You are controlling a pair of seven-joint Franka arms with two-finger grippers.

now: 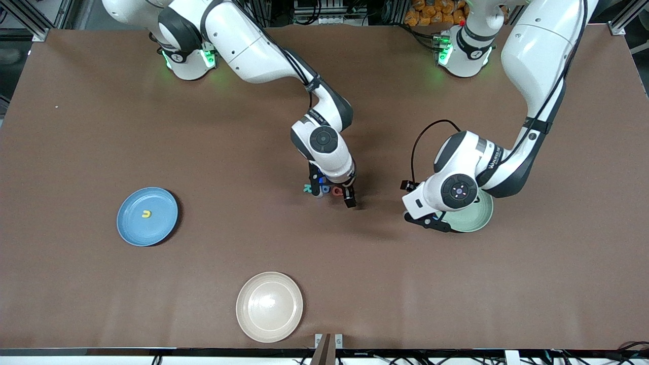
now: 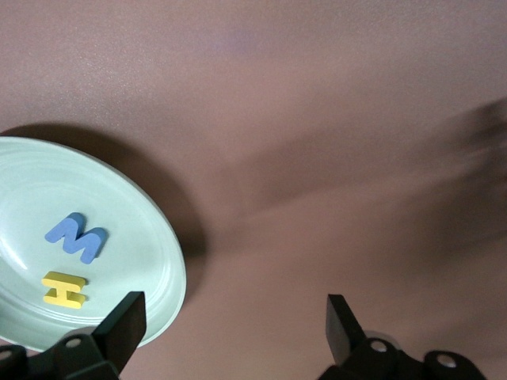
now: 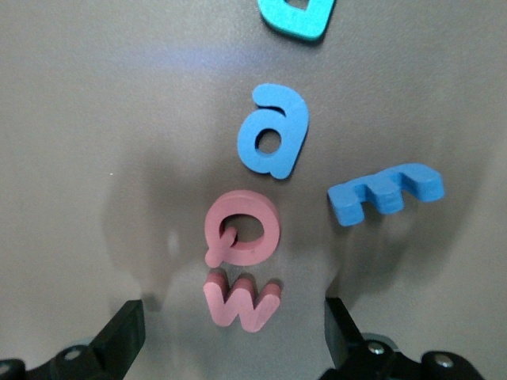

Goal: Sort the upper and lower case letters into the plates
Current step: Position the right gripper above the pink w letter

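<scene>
1. The right claw [image 1: 335,195] hangs low over the cluster of foam letters in the middle of the brown worktop [image 1: 76,126], its fingers spread wide and holding nothing. In the right wrist view the pink foam letter "w" [image 3: 240,301] lies between the two fingertips, so I judge it the likely next pick.
2. Just beside the "w" lies a pink foam "Q"-like letter [image 3: 242,228]. Around them lie a blue foam lowercase "a" [image 3: 274,131], a blue foam letter "E" tipped on its side [image 3: 386,191] and a teal foam letter [image 3: 295,14] cut off at the picture's edge.
3. The left claw [image 1: 425,221] hovers at the rim of the pale mint green round plate [image 1: 481,215], spread open and empty, mostly over bare worktop. It looks as though this arm waits.
4. That mint plate holds a blue foam capital "M" [image 2: 76,237] and a yellow foam capital "H" [image 2: 64,289], so it seems to collect upper case.
5. The light blue round plate [image 1: 147,216], toward the right arm's end, carries one small yellow foam letter [image 1: 146,214], apparently lower case.
6. A cream-beige round plate [image 1: 269,306] sits nearest the front camera with nothing in it, and seems to play no part in the sorting.
</scene>
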